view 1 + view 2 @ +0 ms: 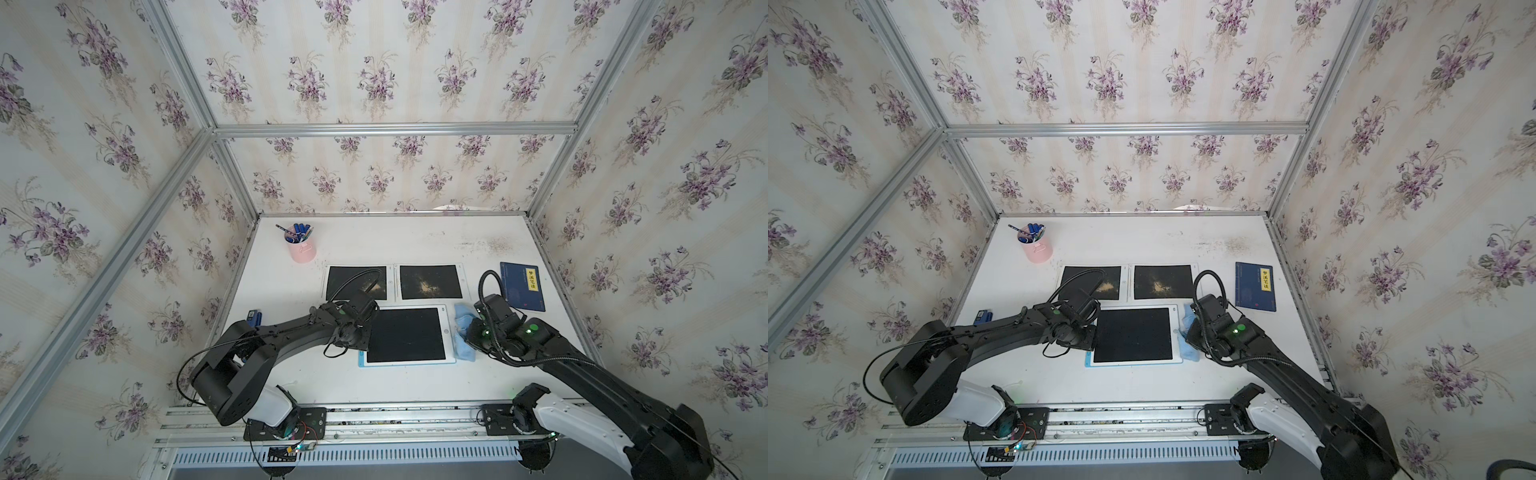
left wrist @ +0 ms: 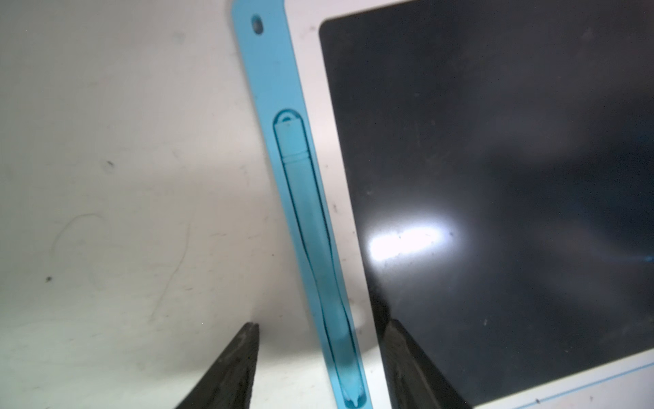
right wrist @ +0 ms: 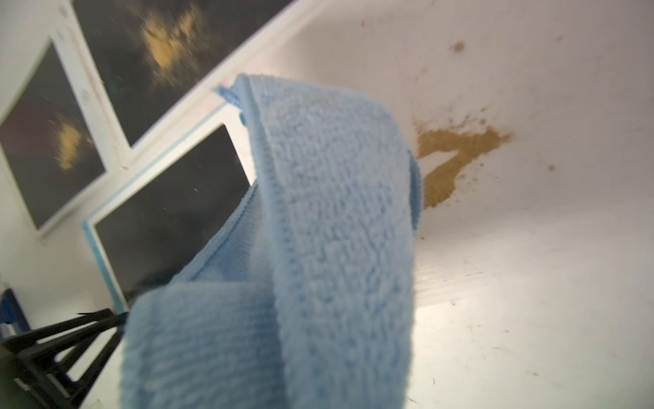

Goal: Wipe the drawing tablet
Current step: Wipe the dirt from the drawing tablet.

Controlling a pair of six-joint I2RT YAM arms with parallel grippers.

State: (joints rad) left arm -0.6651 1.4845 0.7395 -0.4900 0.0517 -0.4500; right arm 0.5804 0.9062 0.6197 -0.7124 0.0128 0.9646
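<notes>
Blue microfiber cloth (image 3: 336, 230), clenched in the right fingers (image 1: 473, 333), sits beside the drawing tablet (image 1: 405, 334) mid-bench; left fingers (image 2: 230, 368) are released, straddling its stylus (image 2: 311, 248) edge.

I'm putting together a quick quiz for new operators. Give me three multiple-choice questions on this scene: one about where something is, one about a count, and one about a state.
1. Where does the pink pen cup stand on the table? A back left; B front right; C centre.
2. How many drawing tablets lie there? A one; B three; C five.
3. The right gripper is: A open and empty; B shut on the blue cloth; C shut on a pen.
Answers: 1 A, both top views show it far left. 2 B, two dusty ones lie behind a clean one. 3 B, the cloth hangs from it in the right wrist view.
</notes>
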